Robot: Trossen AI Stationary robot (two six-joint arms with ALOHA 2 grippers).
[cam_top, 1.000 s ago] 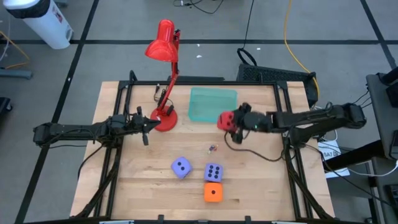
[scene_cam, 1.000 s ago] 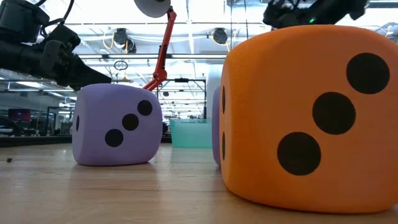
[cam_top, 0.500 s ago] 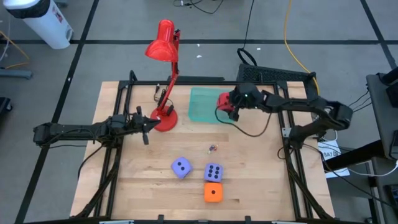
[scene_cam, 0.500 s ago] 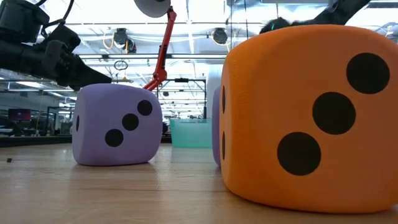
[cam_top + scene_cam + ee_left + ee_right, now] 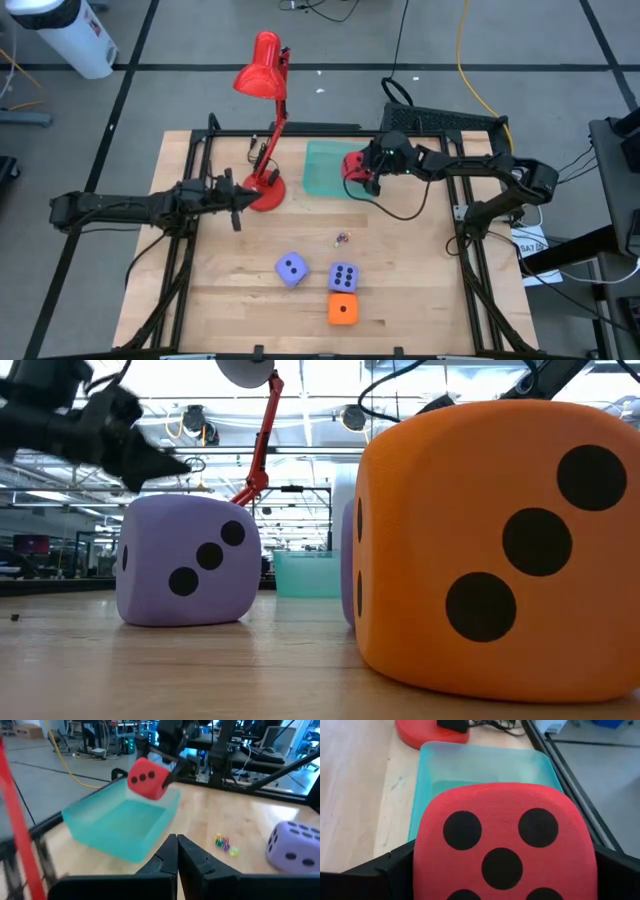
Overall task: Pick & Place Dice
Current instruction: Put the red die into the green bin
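Across the bench (image 5: 400, 290), your right gripper (image 5: 366, 168) clenched the red die (image 5: 355, 165) over the teal tray (image 5: 325, 165) at two o'clock for dropping, while the left gripper's (image 5: 236, 201) jaws sat closed.

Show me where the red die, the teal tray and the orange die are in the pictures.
red die (image 5: 148, 778): left wrist view, on its three-pip face.
teal tray (image 5: 322, 170): high view, on its bare floor.
orange die (image 5: 343, 310): high view, on its top face.

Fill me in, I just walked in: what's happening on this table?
The right gripper holds a red foam die over the edge of a translucent teal tray. The left gripper waits, shut and empty, beside the red desk lamp. Two lavender dice and an orange die sit on the wooden table.
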